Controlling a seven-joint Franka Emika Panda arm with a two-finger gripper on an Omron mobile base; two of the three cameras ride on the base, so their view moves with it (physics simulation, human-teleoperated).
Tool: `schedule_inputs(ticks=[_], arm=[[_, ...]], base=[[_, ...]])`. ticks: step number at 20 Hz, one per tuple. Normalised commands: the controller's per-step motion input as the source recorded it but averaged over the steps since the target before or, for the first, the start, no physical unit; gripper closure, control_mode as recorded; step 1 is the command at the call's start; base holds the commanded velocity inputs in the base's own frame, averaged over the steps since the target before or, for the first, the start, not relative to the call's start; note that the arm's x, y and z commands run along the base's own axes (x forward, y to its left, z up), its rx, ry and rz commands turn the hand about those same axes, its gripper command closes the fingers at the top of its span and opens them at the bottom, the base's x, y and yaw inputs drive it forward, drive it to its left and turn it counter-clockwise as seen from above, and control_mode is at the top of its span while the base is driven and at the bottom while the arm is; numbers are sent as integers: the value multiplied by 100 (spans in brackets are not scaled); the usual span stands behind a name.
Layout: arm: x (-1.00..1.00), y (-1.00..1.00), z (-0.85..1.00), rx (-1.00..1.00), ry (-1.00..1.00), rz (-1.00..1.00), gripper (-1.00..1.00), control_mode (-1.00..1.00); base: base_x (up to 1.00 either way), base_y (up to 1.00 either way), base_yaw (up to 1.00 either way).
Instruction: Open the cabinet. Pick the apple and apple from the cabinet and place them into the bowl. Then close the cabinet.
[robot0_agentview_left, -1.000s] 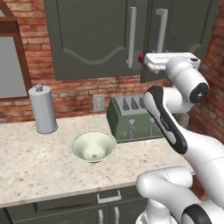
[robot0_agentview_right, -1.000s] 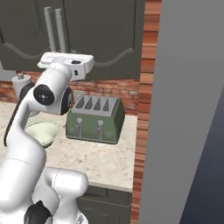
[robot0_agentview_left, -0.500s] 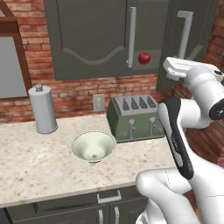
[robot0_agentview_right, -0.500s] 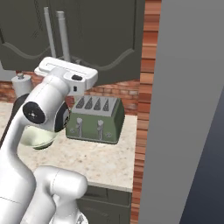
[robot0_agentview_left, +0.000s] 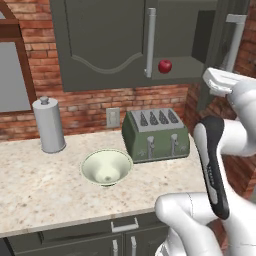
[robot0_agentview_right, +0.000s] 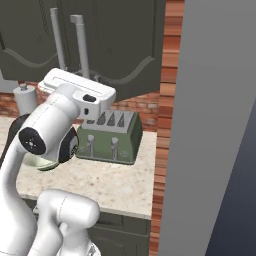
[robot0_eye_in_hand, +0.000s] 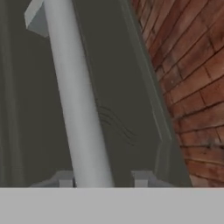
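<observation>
The cabinet (robot0_agentview_left: 100, 45) hangs on the brick wall; its left door is closed and its right door (robot0_agentview_left: 212, 45) stands swung out toward me. My gripper (robot0_agentview_left: 229, 75) is open around that door's silver bar handle (robot0_agentview_left: 235, 40). In the hand view the handle (robot0_eye_in_hand: 76, 100) runs up between my fingertips (robot0_eye_in_hand: 65, 179), with my gripper (robot0_eye_in_hand: 103, 178) astride it. One red apple (robot0_agentview_left: 165, 66) sits on the shelf inside the opening. The pale bowl (robot0_agentview_left: 106, 167) rests on the counter below, left of the toaster. In the right base view my white hand covers the fingers under the handle (robot0_agentview_right: 81, 47).
A green toaster (robot0_agentview_left: 156, 135) stands under the open cabinet. A grey canister (robot0_agentview_left: 48, 125) is at the back left of the speckled counter (robot0_agentview_left: 40, 195). A brick wall (robot0_agentview_left: 245, 75) and a tall grey panel (robot0_agentview_right: 210, 125) close off the right side.
The right cabinet door has swung further open with my hand on its handle, moving right and toward me. The apple inside has come into full view.
</observation>
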Motion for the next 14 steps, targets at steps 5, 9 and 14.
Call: schedule_inputs(ticks=[5,9,14], arm=[[-98,-16,0,0,0,-3,-100,-100],[-100,-4,0,0,0,-7,-100,-100],[-72,24,0,0,0,-16,-100,-100]], base=[[0,0,0],[0,0,0],[0,0,0]])
